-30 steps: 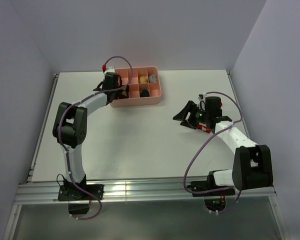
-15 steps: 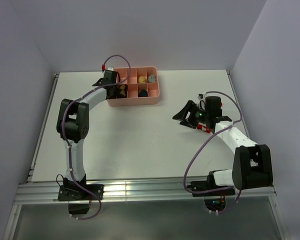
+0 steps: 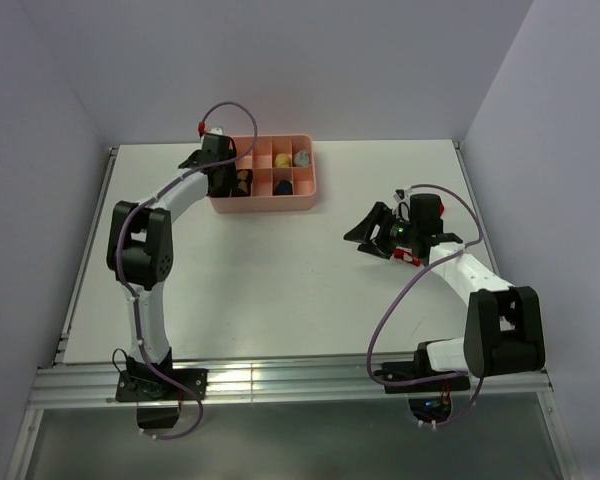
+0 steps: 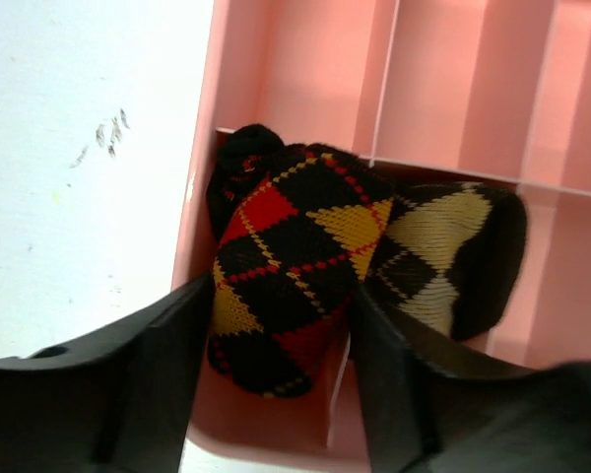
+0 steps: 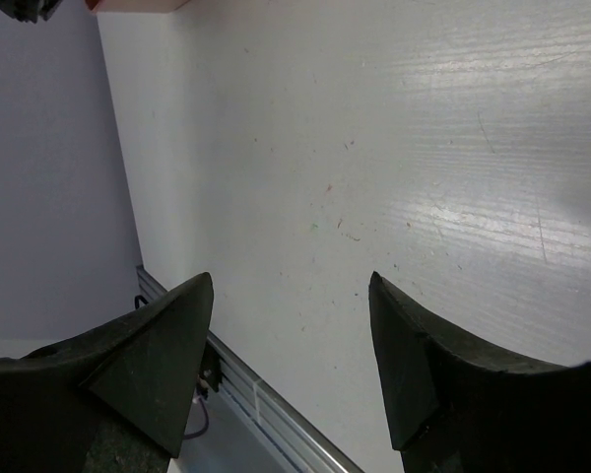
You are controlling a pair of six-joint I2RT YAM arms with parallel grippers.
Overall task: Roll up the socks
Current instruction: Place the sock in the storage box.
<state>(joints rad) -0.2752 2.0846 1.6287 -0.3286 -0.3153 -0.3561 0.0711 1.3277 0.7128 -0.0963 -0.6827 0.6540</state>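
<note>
- A white counter (image 3: 280, 270) is enclosed by pale lavender walls (image 3: 280, 60), and an aluminium rail (image 3: 280, 382) is fixed along its near edge.
- A rolled black sock with red and yellow argyle diamonds (image 4: 286, 266) is seen in the wrist view, lying in the corner compartment of a pink compartment tray (image 4: 202, 148), against the tray's outer wall.
- A second rolled sock, black with tan argyle diamonds (image 4: 443, 256), is lodged in the adjoining compartment. The two bundles are pressed together over the thin divider.
- The left pincer (image 4: 282, 288) is lowered over the red-and-yellow sock with its jaws spread apart. One finger is set at each flank of the bundle, and it cannot be told whether the pads are touching the fabric.
- From above, the tray is seen at the far side of the counter, left of the middle, and the left arm is stretched out to the tray's left end.
- Three other small bundles are held in the tray's right-hand compartments: a yellowish one (image 3: 282, 159), a greyish one (image 3: 303, 157) and a dark one (image 3: 288, 186). What they are cannot be made out.
- The right pincer (image 5: 290, 281) is held over bare counter on the right side, well apart from the tray. Its jaws are spread wide and nothing is gripped between them.
</note>
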